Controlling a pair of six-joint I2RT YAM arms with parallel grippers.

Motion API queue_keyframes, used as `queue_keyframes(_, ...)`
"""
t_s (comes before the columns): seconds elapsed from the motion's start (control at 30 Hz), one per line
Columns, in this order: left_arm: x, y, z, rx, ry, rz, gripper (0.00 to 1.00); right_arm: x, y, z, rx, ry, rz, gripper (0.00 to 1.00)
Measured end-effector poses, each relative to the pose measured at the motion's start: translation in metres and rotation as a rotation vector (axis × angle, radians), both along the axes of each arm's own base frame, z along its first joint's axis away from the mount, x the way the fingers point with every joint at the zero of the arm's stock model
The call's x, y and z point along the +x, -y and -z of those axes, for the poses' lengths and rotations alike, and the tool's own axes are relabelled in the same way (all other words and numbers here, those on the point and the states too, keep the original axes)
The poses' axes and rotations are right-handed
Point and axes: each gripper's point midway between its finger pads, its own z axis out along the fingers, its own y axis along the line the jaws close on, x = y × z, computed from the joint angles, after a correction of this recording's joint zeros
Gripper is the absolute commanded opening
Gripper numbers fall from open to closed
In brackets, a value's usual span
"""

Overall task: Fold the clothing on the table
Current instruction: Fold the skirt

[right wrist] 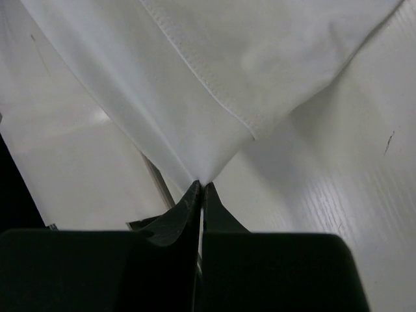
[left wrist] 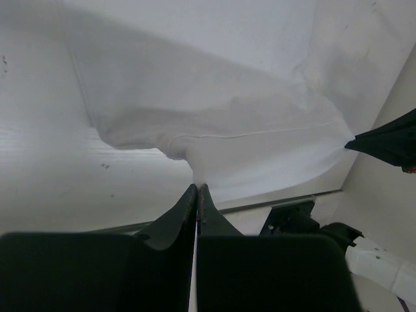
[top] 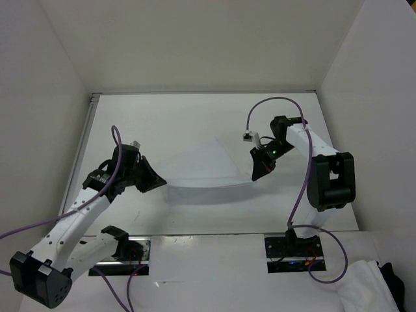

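Note:
The clothing [top: 205, 172], a thin white fabric piece, hangs stretched above the table [top: 195, 117] between both grippers. My left gripper [top: 161, 182] is shut on its left corner; in the left wrist view the clothing [left wrist: 247, 149] runs out from the pinched tips of the left gripper [left wrist: 197, 187]. My right gripper [top: 256, 175] is shut on the right corner. A hemmed edge of the clothing [right wrist: 214, 71] spreads from the tips of the right gripper [right wrist: 200, 184]. Its near edge sags slightly between the two grips, and its far part drapes toward the table.
White wall panels [top: 39, 97] enclose the table on the left, back and right. A metal edge strip [top: 83, 140] runs along the left side. A lumpy white fabric bundle [top: 364, 286] lies off the table at the bottom right. Purple cables [top: 300, 195] trail from both arms.

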Motion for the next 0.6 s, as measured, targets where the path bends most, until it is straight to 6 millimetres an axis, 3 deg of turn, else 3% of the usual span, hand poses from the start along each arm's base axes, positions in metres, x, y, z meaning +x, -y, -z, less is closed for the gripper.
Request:
queue_keyframes(0.2, -0.001, 0.010, -0.007, -0.019, -0.027, 0.034, 0.00, 0.000, 0.004, -0.010, 0.008, 0.013, -0.028, 0.00)
queue_keyframes(0.43, 0.001, 0.015, -0.006, -0.027, -0.042, 0.027, 0.00, 0.036, -0.004, -0.042, 0.051, 0.138, -0.028, 0.00)
queue_keyframes(0.6, -0.002, 0.010, -0.028, -0.057, 0.040, -0.007, 0.00, 0.056, -0.015, -0.061, 0.119, 0.206, -0.049, 0.00)
